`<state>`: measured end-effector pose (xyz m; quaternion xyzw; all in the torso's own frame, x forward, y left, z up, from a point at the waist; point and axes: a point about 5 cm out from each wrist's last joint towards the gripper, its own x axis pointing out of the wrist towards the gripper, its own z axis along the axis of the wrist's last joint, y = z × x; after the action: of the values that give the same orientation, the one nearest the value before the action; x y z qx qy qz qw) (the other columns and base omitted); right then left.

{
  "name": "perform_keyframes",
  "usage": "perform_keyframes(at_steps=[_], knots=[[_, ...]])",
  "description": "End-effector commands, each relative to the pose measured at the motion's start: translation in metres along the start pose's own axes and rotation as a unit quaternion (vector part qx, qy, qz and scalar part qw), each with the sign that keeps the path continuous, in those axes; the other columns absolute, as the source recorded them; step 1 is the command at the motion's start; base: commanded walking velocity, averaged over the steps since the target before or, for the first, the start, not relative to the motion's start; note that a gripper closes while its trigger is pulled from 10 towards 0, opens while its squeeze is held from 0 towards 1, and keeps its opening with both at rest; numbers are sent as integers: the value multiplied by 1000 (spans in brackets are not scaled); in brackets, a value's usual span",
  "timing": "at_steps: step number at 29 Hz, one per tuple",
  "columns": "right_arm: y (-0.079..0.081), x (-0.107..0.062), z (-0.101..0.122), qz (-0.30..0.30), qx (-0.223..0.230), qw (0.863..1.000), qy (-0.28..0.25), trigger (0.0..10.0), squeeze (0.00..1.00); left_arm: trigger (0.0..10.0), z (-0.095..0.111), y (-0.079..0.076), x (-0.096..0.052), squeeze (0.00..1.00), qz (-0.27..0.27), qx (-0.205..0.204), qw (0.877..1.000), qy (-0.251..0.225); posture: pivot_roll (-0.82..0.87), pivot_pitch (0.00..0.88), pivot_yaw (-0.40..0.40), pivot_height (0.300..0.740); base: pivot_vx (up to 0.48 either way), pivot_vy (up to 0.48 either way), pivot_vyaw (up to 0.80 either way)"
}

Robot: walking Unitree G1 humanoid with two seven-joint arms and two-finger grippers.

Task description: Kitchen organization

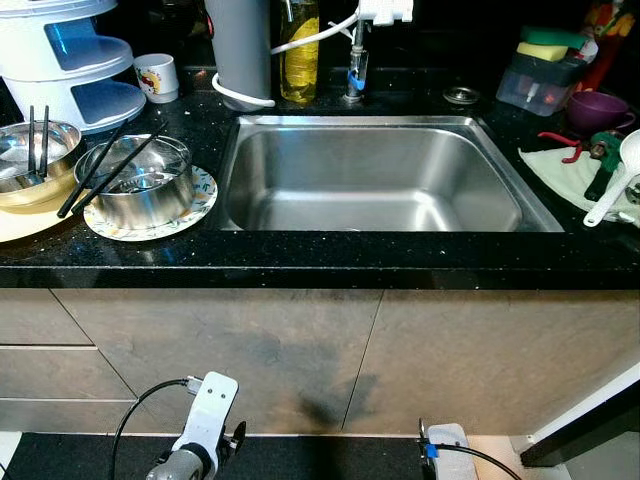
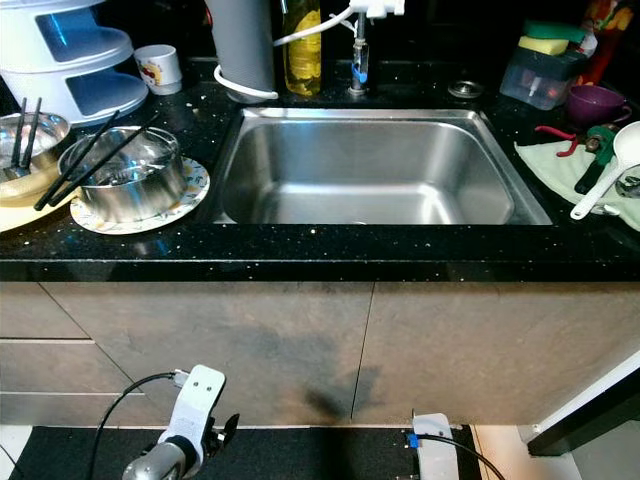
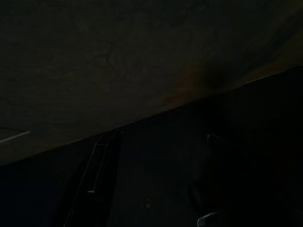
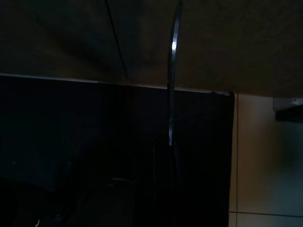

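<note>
both arms hang low in front of the cabinet, well below the table (image 1: 320, 262). left end effector (image 1: 200, 440) sits under the dishes at left; right end effector (image 1: 440, 445) under the sink's (image 1: 380, 175) right half. finger spread: cannot tell for either. steel bowl (image 1: 140, 180) on a plate (image 1: 200, 205), left of sink, chopsticks (image 1: 105, 165) across it, long axis near-left to far-right. left arm nearer; reach goes up and forward.
</note>
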<state>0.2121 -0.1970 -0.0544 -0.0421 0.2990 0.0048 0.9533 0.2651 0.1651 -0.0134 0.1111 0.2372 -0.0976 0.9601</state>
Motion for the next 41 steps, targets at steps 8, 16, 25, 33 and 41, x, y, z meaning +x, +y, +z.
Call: perform_keyframes(at_steps=[8, 16, 25, 33, 41], knots=[[13, 5, 26, 66, -11, 995, -68, 10000, 0, 10000, 6, 4, -5, 0, 15, -26, 999, -41, -104, 170, -1, 740, 0, -60, 0], [51, -19, 93, 324, -33, 922, -207, 10000, 0, 10000, 57, 21, -42, 0, 2, -40, 973, -228, -101, 177, -5, 740, 0, 0, 0], [52, -63, 159, 468, -13, 840, -275, 10000, 0, 10000, 109, 37, -82, 0, -41, -2, 943, -330, -96, 184, -10, 740, 0, 0, 0], [26, -102, 241, 526, 91, 756, -379, 10000, 0, 10000, 177, 56, -101, 0, -48, 4, 914, -402, -74, 189, -17, 740, 0, 0, 0], [-12, -113, 335, 385, 263, 713, -524, 10000, 0, 10000, 246, 56, -74, 0, -26, -14, 923, -384, -70, 187, -11, 740, 0, 0, 0]])
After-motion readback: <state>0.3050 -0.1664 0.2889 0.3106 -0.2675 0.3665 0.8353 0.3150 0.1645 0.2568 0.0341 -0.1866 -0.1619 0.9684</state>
